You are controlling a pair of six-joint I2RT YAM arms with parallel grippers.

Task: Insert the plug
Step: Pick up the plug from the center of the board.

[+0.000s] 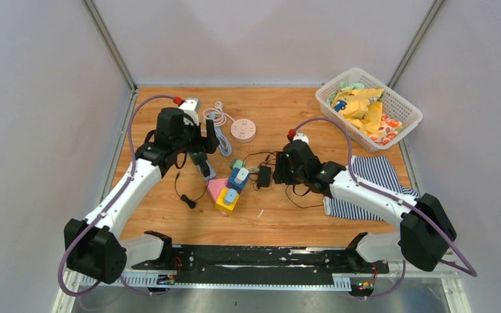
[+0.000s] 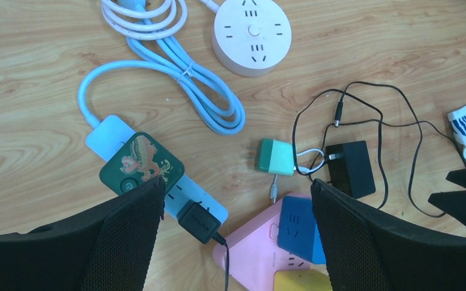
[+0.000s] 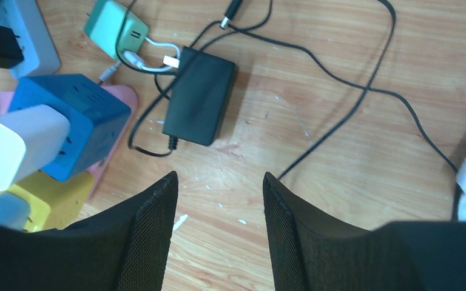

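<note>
A wooden tabletop (image 1: 287, 117) sits between grey walls (image 1: 261, 39). A white basket (image 1: 401, 101) at its far right corner holds colourful cloths (image 1: 364, 107). The black plug (image 3: 199, 96) lies just ahead of the partly open, empty right tool (image 3: 220, 179). The left tool (image 2: 236, 185) gapes wide and is empty.

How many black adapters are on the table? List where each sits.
2. A small adapter is plugged into the light-blue power strip; a bigger adapter lies loose beside the green charger. More may be hidden.
</note>
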